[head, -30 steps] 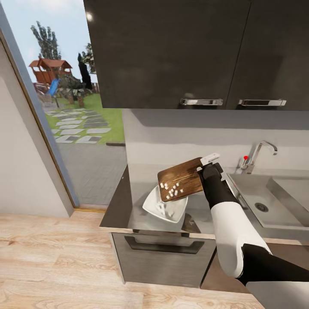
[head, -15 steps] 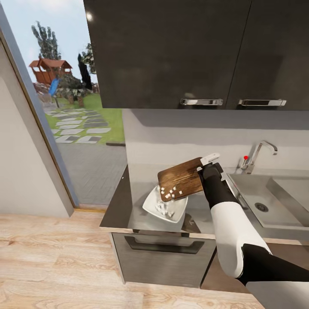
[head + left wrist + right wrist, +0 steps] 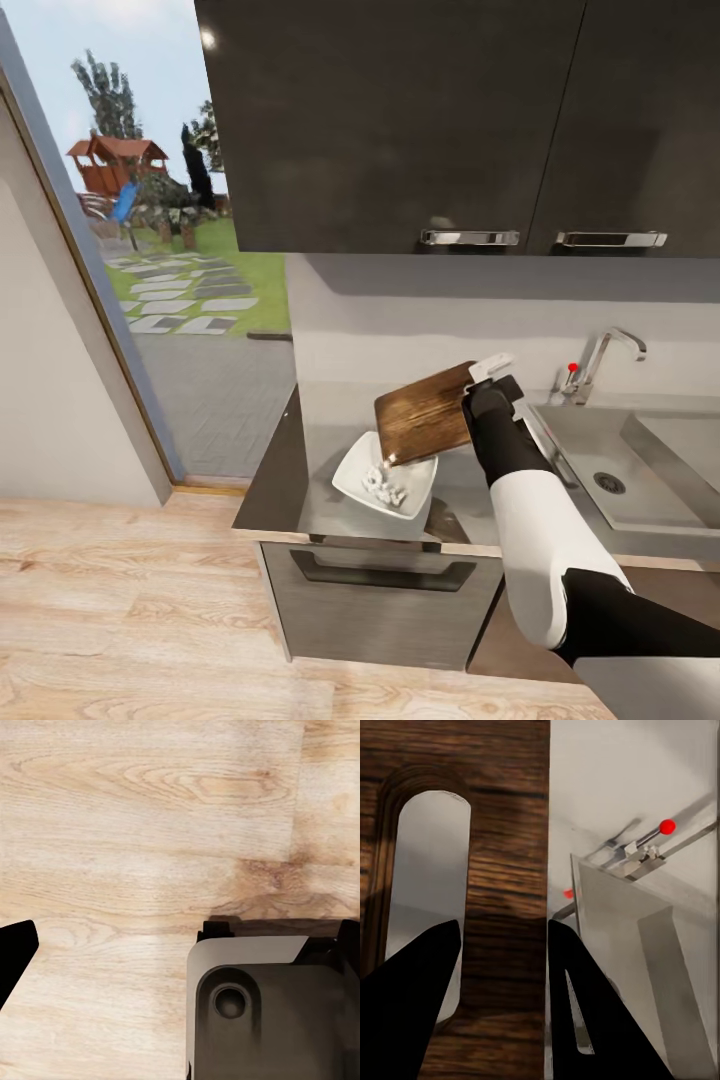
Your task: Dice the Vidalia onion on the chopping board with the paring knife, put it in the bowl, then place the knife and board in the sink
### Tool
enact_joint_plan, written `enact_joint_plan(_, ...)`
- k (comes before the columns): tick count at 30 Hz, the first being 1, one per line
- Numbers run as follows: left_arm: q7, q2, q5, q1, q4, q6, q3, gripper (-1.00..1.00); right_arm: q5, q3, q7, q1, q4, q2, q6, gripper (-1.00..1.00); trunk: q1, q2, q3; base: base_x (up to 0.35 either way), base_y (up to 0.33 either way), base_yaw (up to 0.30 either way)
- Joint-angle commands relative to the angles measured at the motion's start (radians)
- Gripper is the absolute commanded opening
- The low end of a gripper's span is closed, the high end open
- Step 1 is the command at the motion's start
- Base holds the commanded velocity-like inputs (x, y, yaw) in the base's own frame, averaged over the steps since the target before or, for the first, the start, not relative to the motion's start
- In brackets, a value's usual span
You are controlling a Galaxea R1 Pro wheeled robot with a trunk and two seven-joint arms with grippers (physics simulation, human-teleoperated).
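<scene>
The right gripper [image 3: 489, 385] was clamped on the handle end of the brown wooden rectangular chopping board [image 3: 428, 423]; the right wrist view showed one finger [image 3: 416, 997] across the handle slot and the other beyond the board's edge. The board was held aloft, tipped down toward the white shallow square bowl [image 3: 352, 477] on the smooth grey countertop [image 3: 283, 480].

A second earlier, white diced onion pieces were scattered over the board's lower half. Half a second earlier fewer remained. At this moment the board face appeared nearly bare, and the diced onion [image 3: 384, 486] lay heaped in the bowl.

Judgement: the transfer step appeared essentially complete. Board and paring knife were still due in the stainless-steel sink [image 3: 610, 470]; the knife was not clearly identifiable.

The left gripper was empty.
</scene>
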Motion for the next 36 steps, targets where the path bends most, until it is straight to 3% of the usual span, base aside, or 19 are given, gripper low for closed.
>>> enact_joint_plan(1,0.002,0.0,0.006,-0.002,0.004,-0.007,-0.008,1.0,0.008,0.008,0.006,-0.001,-0.001,0.001,0.001,-1.0,0.001,-0.002,-0.002,0.0,0.0,0.0)
enact_joint_plan(5,0.002,0.0,0.006,-0.002,0.004,-0.007,-0.008,1.0,0.008,0.037,0.0,-0.001,-0.001,0.001,0.001,-1.0,0.001,-0.002,-0.002,0.0,0.0,0.0)
enact_joint_plan(14,0.002,0.0,0.006,-0.002,0.004,-0.007,-0.008,1.0,0.005,0.038,0.004,-0.001,-0.003,0.001,0.001,-1.0,0.001,-0.002,-0.002,0.0,0.0,0.0)
enact_joint_plan(17,0.002,0.0,0.006,-0.002,0.004,-0.007,-0.008,1.0,-0.016,0.026,0.021,-0.001,-0.011,0.001,0.0,-1.0,0.001,-0.002,-0.002,0.0,0.0,0.0)
enact_joint_plan(19,0.002,0.0,0.006,-0.002,0.004,-0.007,-0.008,1.0,-0.077,-0.001,0.06,-0.001,-0.018,0.001,0.0,-1.0,0.001,-0.002,-0.002,0.0,0.0,0.0)
enact_joint_plan(21,0.002,0.0,0.006,-0.002,0.004,-0.007,-0.008,1.0,-0.178,-0.046,0.13,-0.001,-0.028,-0.005,0.0,-1.0,0.001,-0.002,-0.002,0.0,0.0,0.0)
enact_joint_plan(24,0.002,0.0,0.006,-0.002,0.004,-0.006,-0.008,1.0,-0.342,-0.092,0.258,-0.001,-0.034,-0.084,0.002,-1.0,0.001,-0.002,-0.002,0.0,0.0,0.0)
enact_joint_plan(26,0.002,0.0,0.006,-0.002,0.004,-0.006,-0.008,1.0,-0.42,-0.099,0.323,-0.001,-0.031,-0.126,0.002,-1.0,0.001,-0.002,-0.002,0.0,0.0,0.0)
enact_joint_plan(30,0.001,0.0,0.006,-0.002,0.004,-0.006,-0.008,1.0,-0.474,-0.106,0.366,-0.001,-0.001,-0.154,-0.003,-1.0,0.001,-0.002,-0.002,0.0,0.0,0.0)
enact_joint_plan(36,0.001,0.0,0.006,-0.002,0.004,-0.007,-0.008,1.0,-0.478,-0.11,0.356,-0.001,0.043,-0.168,-0.057,-1.0,0.001,-0.002,-0.002,0.0,0.0,0.0)
